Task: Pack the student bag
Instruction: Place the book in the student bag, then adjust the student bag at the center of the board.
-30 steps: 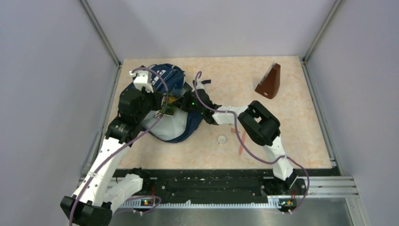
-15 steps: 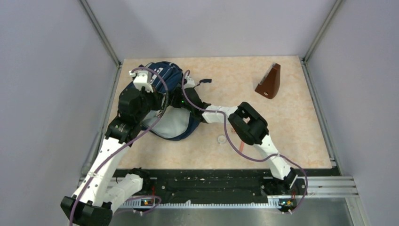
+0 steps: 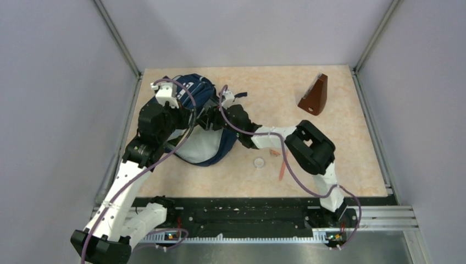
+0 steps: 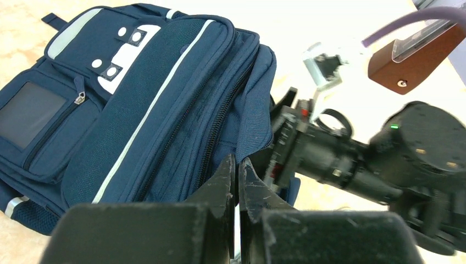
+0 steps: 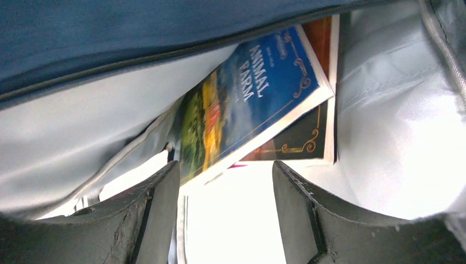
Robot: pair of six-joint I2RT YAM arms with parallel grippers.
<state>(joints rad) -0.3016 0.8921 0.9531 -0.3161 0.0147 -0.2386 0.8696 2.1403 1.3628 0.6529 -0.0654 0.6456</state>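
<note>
While the left gripper (image 4: pixel 237 165) stands pressed shut at the mouth of the student bag (image 3: pixel 199 93), apparently pinching the edge fabric and holding the opening up, the right gripper (image 5: pixel 222 176) sits inside the bag with its fingers spread and nothing between them. Bag lies at the far left of the table (image 3: pixel 340 148), grey lining (image 5: pixel 384 126) showing.

Just ahead of the spread fingers: a blue "Animal Farm" book (image 5: pixel 258 104), lying aslant on a darker book (image 5: pixel 297 137).

Step in hand, as I judge it: leave the book and back out. To do it well, draw the right wrist straight back along the line of entry, fingers kept apart so neither catches a cover. Watch the lining and the zip edge for snags. The left pinch should hold the mouth up until the right claw is out.

Pose: right arm reaches from the near right base, elbow high over mid-table, forearm running left and away, wrist at the bag mouth. Left arm rises from the near left base, folded over the bag's left side, wrist dipping to the opening.

Loose on the table: a brown wedge (image 3: pixel 314 96), a small round item (image 3: pixel 259 162), a reddish stick (image 3: pixel 282 169).
</note>
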